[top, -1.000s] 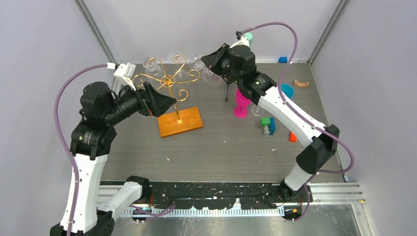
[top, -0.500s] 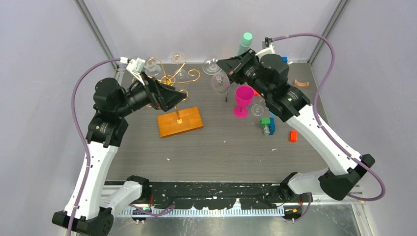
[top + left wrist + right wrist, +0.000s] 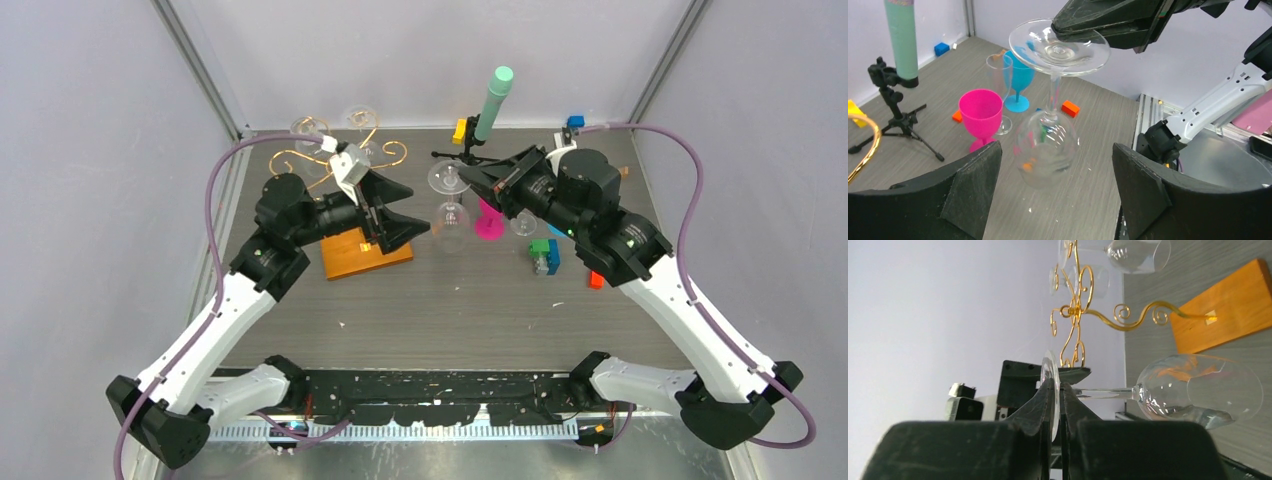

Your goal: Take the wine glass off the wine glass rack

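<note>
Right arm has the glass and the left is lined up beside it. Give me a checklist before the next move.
1. Grip: right gripper shut on the foot of the wine glass: ok.
2. Wine glass apart from the wine glass rack: ok.
3. Glass hangs bowl down, stem near upright: ok.
4. Jaws of the left gripper open: ok.
5. Bowl sits ahead of its fingers, touching neither in the left wrist view: ok.
6. Clearance from bowl to the pink goblet: cannot tell.
</note>
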You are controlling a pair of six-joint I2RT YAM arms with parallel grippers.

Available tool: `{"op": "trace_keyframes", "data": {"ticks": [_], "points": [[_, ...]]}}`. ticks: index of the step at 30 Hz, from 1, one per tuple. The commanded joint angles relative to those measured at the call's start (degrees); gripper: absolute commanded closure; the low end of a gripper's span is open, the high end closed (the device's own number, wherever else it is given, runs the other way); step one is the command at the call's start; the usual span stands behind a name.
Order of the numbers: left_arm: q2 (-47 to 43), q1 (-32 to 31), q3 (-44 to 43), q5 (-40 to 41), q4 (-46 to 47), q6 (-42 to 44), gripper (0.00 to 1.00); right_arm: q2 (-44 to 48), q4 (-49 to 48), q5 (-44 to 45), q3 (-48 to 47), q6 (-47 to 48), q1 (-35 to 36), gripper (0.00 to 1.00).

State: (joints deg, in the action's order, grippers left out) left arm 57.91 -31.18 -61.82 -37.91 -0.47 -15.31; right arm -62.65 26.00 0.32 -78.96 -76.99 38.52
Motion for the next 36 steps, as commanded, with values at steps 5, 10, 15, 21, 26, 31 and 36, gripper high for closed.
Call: {"op": "trace_keyframes", "data": {"ticks": [5, 10, 15, 21, 26, 31, 36], "points": [[3.5, -3.1, 2.4, 2.6, 19.7, -2.2, 0.17, 3.8, -6.7, -7.2, 2.9, -10.3, 0.2, 1.00], [6.7, -4.3, 2.4, 1.0, 25.5, -10.6, 0.20, 4.5, -7.6, -7.5, 3.9, -10.7, 0.2, 1.00], [7.9, -5.0, 2.9, 2.1, 24.8, -12.7, 0.30, 4.8, -8.1, -7.4, 3.7, -11.5, 0.2, 1.00], [8.8, -5.0, 2.6, 1.1, 24.1, -15.8, 0.45, 5.3, -8.5, -6.8, 4.4, -13.0, 0.2, 1.00], [9.9, -5.0, 2.3, 0.6, 23.1, -17.0, 0.51, 5.8, -8.3, -5.3, 4.5, -12.9, 0.2, 1.00], [11.5, -4.9, 0.9, 0.0, 22.4, -17.2, 0.61, 5.6, -8.3, -4.8, 4.3, -12.9, 0.2, 1.00], [12.4, -4.9, -0.3, -1.7, 22.4, -17.2, 0.76, 5.2, -8.2, -5.1, 4.3, -13.1, 0.2, 1.00]]}}
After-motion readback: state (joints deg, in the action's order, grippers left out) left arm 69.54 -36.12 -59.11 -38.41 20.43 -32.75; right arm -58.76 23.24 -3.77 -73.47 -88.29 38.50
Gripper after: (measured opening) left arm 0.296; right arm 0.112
